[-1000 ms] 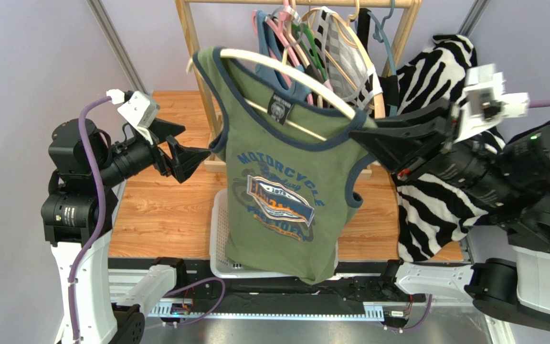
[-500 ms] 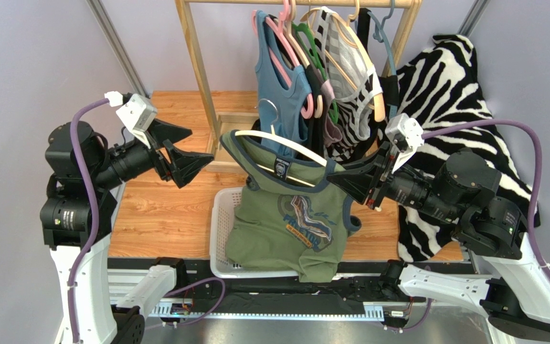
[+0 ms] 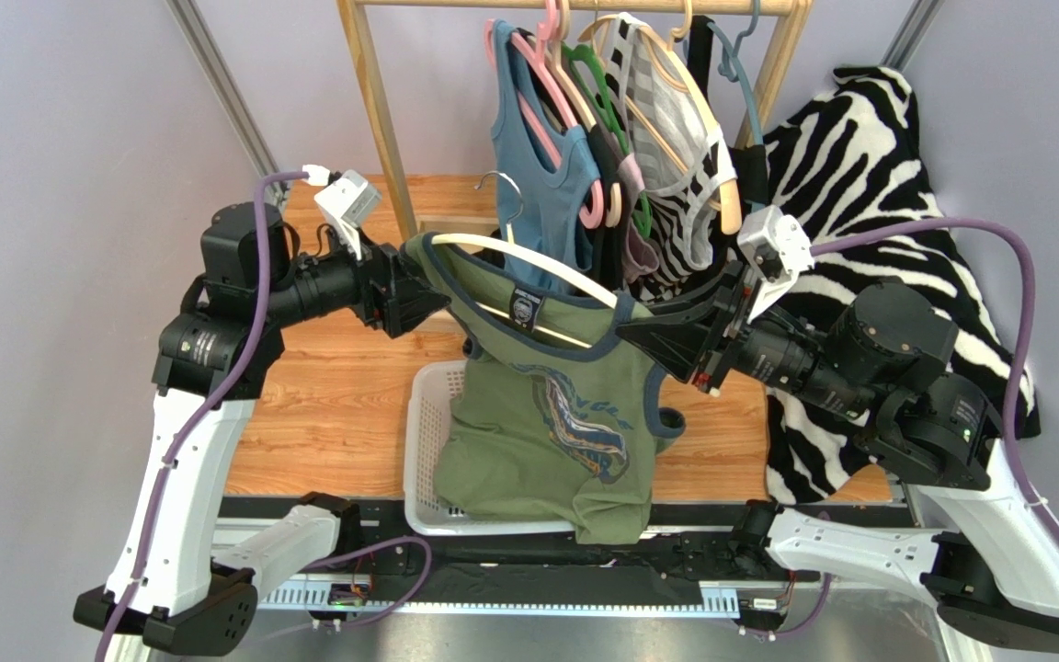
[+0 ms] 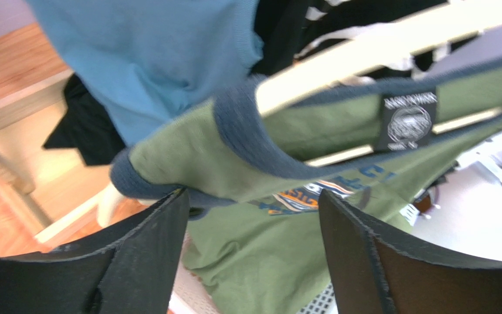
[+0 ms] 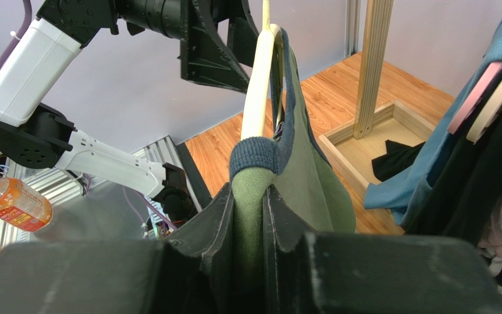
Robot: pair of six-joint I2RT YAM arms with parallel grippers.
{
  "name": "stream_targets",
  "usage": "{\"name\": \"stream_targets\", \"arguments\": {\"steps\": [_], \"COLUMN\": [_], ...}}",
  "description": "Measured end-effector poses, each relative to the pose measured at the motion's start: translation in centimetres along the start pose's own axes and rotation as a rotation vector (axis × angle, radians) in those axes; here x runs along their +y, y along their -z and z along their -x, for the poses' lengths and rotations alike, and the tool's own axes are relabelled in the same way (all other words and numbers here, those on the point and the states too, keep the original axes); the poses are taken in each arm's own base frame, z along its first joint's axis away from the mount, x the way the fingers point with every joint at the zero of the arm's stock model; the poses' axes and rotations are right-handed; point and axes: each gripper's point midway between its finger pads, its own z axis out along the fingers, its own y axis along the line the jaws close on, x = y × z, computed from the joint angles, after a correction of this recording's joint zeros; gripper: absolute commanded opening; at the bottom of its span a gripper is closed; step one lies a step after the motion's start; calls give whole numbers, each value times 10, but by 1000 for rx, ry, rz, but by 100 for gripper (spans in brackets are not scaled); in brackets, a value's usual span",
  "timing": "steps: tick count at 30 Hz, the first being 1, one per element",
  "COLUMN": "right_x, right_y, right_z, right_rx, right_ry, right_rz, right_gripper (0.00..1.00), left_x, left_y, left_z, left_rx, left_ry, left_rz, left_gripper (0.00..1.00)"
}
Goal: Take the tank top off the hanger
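The green tank top [image 3: 549, 428] with navy trim hangs on a cream hanger [image 3: 521, 262] in front of the rack. My right gripper [image 3: 642, 331] is shut on the top's right shoulder, where the fabric covers the hanger's end; in the right wrist view green cloth [image 5: 250, 209] is pinched between the jaws and the hanger [image 5: 260, 85] runs away from them. My left gripper [image 3: 427, 297] is open at the top's left shoulder. In the left wrist view the navy-edged strap [image 4: 234, 131] lies just beyond the left gripper [image 4: 253, 216], over the hanger [image 4: 365, 59].
A white basket [image 3: 425, 414] sits on the wooden table under the top's hem. Behind stands the wooden rack [image 3: 381, 124] with a blue top [image 3: 535, 152] and several other garments on hangers. A zebra-print cloth [image 3: 880, 152] hangs at the right. A bottle [image 5: 11, 199] lies low at left.
The right gripper brought the hanger and top down and toward the middle, then slowed. The left arm swung right to the top's left shoulder, its jaws narrowing slightly.
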Motion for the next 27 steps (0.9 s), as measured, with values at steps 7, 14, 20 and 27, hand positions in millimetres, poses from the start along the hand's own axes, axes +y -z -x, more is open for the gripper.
{"name": "stream_targets", "arguments": {"steps": [7,14,20,27], "right_x": [-2,-2,-3,-3], "right_y": [-10,-11,-10,1], "right_z": [-5,-4,-1,2], "right_rx": [20,17,4,-18], "right_ry": [-1,2,6,13], "right_rz": [-2,-2,-9,-11], "right_gripper": [0,0,0,0], "left_x": [25,37,41,40], "left_y": [-18,-28,-29,-10], "left_z": [2,5,13,22], "left_rx": [29,43,32,-13], "left_ry": [32,56,48,11], "left_rz": [69,103,123,190], "left_gripper": [57,0,0,0]}}
